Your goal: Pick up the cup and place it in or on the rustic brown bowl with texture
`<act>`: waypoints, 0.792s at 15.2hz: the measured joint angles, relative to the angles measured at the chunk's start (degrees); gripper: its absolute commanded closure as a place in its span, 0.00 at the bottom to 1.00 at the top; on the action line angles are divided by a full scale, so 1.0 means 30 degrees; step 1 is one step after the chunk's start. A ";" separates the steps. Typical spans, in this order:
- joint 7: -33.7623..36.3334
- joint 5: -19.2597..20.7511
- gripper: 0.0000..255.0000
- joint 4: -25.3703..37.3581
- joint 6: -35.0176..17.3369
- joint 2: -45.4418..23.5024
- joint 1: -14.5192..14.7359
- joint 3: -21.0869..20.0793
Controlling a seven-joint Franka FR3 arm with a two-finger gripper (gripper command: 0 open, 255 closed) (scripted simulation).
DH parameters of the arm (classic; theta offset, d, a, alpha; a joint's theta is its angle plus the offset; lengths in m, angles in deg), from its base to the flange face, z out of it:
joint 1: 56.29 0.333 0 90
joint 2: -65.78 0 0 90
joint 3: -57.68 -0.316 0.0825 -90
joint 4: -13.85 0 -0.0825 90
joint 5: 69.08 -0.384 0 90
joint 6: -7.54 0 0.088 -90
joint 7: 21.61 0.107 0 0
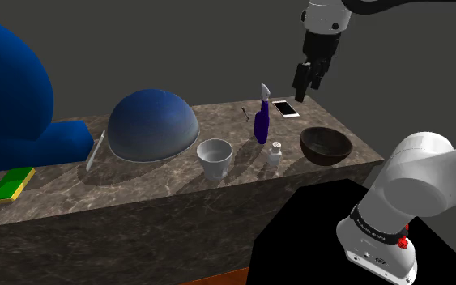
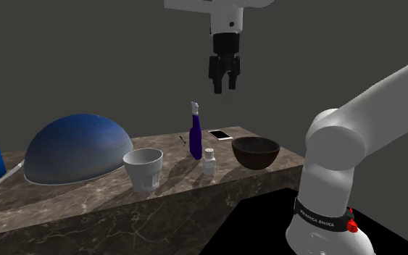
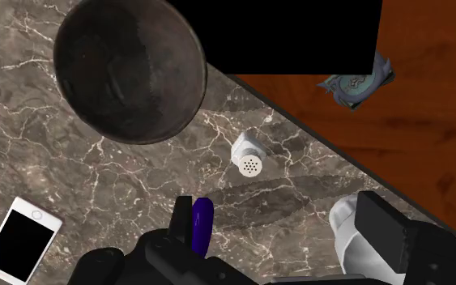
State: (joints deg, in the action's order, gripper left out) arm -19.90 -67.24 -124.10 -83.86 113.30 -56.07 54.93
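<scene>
Marble counter (image 1: 137,194) carries the white cup (image 1: 215,156), well apart from my open, empty gripper (image 1: 308,84) hovering high; crossing over, I could topple the blue bottle (image 1: 262,123) or white shaker (image 1: 274,153) standing between.

A dim, evenly lit scene against a dull dark grey backdrop. Soft light falls from above onto the long brown-veined marble counter (image 1: 161,194), whose top is paler than its shaded front face. The large blue dome-shaped cover (image 1: 153,121) is deep blue on its crown and fades to pale grey low down, with a soft shadow on the marble at its base. The plain white cup (image 1: 215,156) and the white robot arm (image 1: 428,174) are the brightest things. The dark brown rough-textured bowl (image 1: 326,146) is almost black inside. In the wrist view, long soft grey shadows streak the marble beside the small white shaker (image 3: 249,155). The box-shaped stand (image 1: 315,235) is flat black.
</scene>
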 measured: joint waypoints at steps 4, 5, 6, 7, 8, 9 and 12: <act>0.0852 -0.0371 0.00 -0.0106 -0.0912 -0.0933 0.0190 -0.0801; 0.1253 -0.0533 0.00 -0.0126 -0.1284 -0.1334 0.0277 -0.1174; 0.1593 -0.0640 0.00 -0.0153 -0.1719 -0.1793 0.0330 -0.1489; 0.1983 -0.0769 0.00 -0.0108 -0.2005 -0.2168 0.0406 -0.1844; 0.2326 -0.0850 0.00 -0.0088 -0.2386 -0.2619 0.0451 -0.2159; 0.2746 -0.0941 0.00 0.0177 -0.2766 -0.3306 0.0490 -0.2546; 0.3985 -0.1076 0.00 0.0766 -0.3847 -0.5150 0.0585 -0.3632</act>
State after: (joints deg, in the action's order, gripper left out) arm -7.94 -70.47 -121.81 -95.40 97.85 -54.31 44.04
